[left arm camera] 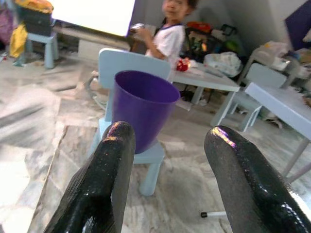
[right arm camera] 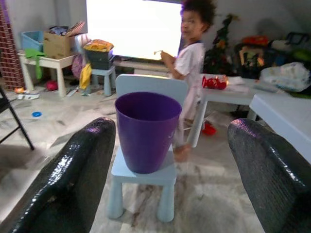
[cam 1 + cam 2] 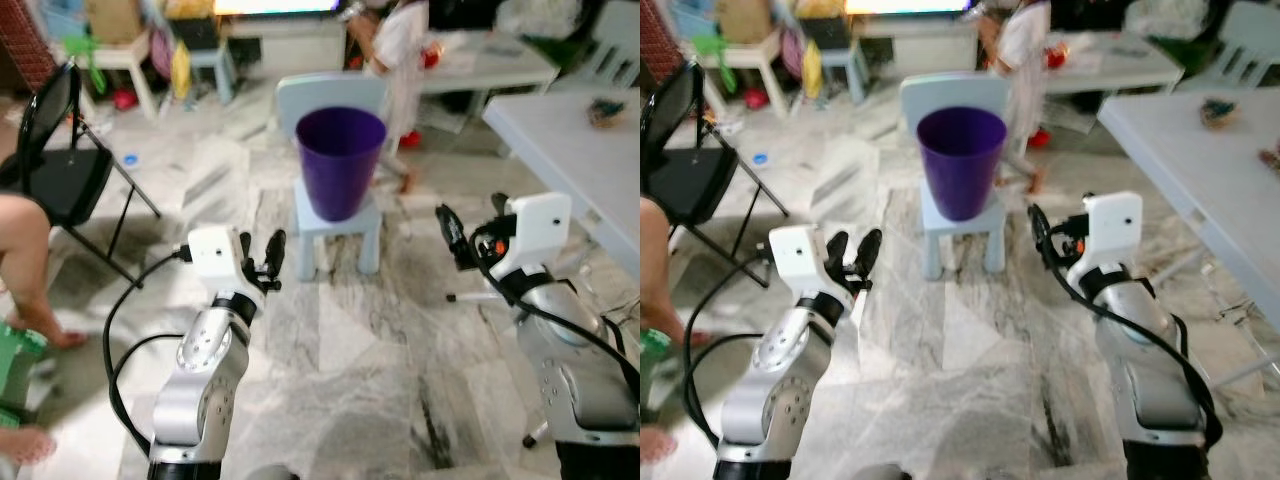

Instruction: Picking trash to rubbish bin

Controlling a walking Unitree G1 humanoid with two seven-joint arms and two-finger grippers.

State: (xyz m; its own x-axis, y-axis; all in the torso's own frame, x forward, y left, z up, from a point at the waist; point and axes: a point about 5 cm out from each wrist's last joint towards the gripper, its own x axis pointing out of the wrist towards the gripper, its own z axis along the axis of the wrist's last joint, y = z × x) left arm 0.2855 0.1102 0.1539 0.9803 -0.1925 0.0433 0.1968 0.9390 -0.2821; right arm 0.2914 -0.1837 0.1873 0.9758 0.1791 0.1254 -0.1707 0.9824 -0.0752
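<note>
Two silver arms reach forward in the head views, the left gripper (image 3: 262, 257) and right gripper (image 3: 462, 238) both spread apart and holding nothing, either side of a purple plastic rubbish bin (image 3: 340, 160) standing on a small pale-blue chair (image 3: 335, 225) on the marble floor (image 3: 350, 350). Each wrist view looks between parted black fingers (image 1: 109, 165) at the bin, with a person in a white shirt (image 2: 190, 58) standing behind the chair beside a white table (image 2: 286, 114).

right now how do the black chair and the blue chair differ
The black chair is a dark folding chair with thin metal legs; the blue chair is a small pale plastic one with thick legs. The black chair's seat is bare, while the blue chair carries the purple bin. The black chair stands off to the robot's left; the blue chair is straight ahead. Both stand upright on the marble floor.
</note>
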